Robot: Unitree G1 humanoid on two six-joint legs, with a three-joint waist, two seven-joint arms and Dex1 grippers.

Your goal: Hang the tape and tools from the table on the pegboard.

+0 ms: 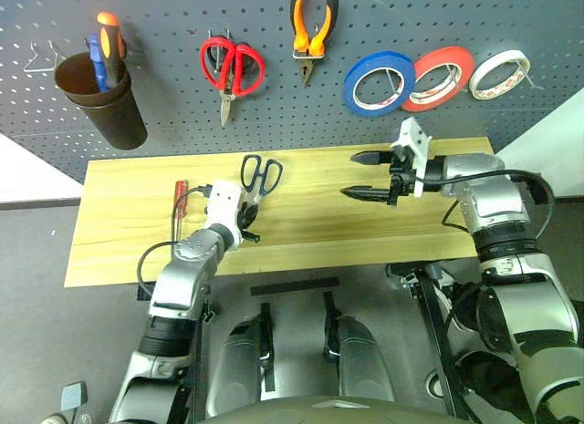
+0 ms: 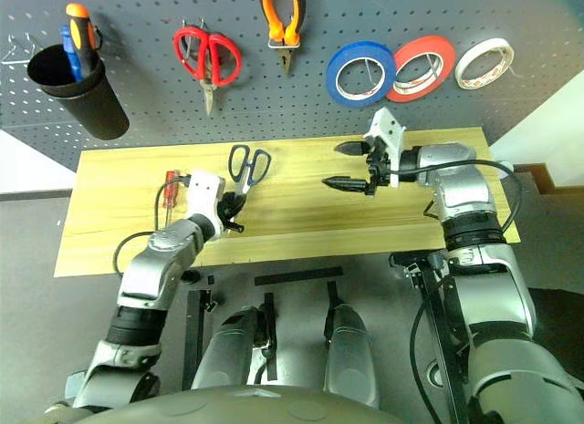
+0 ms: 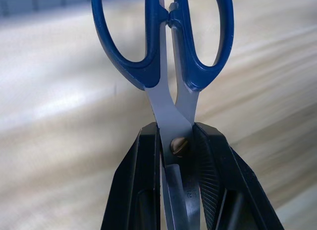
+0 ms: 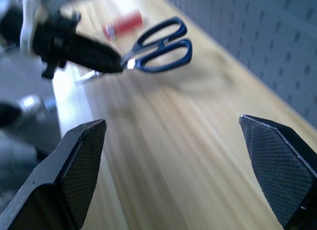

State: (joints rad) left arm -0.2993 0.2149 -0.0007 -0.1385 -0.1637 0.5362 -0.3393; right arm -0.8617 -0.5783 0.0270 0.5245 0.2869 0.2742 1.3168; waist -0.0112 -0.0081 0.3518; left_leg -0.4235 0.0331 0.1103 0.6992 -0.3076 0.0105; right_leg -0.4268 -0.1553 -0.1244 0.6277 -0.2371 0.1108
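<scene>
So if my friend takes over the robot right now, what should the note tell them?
Left gripper: shut on the dark-handled scissors, gripping at the pivot, handles pointing away.
Right gripper: open, holding nothing, above the table.
Done: blue tape and orange-handled pliers hang on the pegboard.
Left: hang the scissors, then the red-handled screwdriver lying on the table.

From my left wrist camera, the scissors' [image 3: 171, 67] blade tips were hidden between the left gripper's [image 3: 181, 180] fingers, their handle loops cut off at the frame edge. From my right wrist camera, the red-handled screwdriver [image 4: 123, 22] was blurred, its shaft hidden behind the left gripper.
</scene>
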